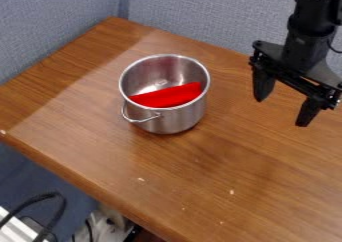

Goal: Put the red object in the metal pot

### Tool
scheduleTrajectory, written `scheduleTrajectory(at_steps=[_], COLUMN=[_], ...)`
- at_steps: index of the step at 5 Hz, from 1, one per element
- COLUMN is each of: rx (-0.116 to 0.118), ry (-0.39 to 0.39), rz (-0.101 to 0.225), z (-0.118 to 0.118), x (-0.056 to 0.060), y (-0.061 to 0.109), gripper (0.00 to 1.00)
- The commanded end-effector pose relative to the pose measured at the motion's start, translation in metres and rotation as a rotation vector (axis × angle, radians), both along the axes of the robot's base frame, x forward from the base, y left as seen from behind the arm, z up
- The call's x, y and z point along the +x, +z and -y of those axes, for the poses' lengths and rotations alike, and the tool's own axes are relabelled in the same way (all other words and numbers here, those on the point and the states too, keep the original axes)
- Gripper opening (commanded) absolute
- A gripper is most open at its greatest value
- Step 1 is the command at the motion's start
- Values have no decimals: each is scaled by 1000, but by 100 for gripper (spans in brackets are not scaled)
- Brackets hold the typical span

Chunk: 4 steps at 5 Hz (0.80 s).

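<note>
Red object (171,94) sits inside the metal pot (164,94), lying on the bottom toward the right and near side, angled, one end up against the right wall. Only part of it shows over the rim; the rest of the pot's floor visible is bare steel. Pot is upright, round, straight-sided, shiny, rolled rim. Wire handle (131,114) hangs down flat against the outer wall on the front-left side.

Pot stands on the wooden table (241,176), roughly mid-table, closer to the left half. Table surface is brown wood grain with glare across the middle. Front-left edge runs diagonally across the lower left of the view.

Gripper (290,99) is to the right of the pot, apart from it, not touching pot or block. Black, pointing down at the tabletop, two fingers (262,84) spread wide with nothing between them. Empty. Tips look just above the wood; contact with the table can't be confirmed from this angle. Arm goes up out of the top right corner.

Behind: blue-grey fabric partition wall (201,11). Lower left, below the table edge: floor with dark cables (34,214) and some white item, too small to identify.
</note>
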<state>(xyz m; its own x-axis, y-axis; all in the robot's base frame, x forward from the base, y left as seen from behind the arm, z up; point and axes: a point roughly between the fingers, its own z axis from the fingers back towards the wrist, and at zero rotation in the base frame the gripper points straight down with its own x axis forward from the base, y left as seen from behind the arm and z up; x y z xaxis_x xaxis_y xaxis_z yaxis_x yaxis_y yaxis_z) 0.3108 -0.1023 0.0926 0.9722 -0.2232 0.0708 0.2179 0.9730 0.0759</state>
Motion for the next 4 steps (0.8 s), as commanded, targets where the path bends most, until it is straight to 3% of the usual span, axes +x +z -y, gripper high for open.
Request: scheduleTrajectory(at_steps=[1,2,4], rx=[-8,-3,-14], ry=[-21,-77,-132], rz=[78,95,84], z=[1,-1,-6], x=[4,20,47], y=[29,38,38], gripper=[100,100,100])
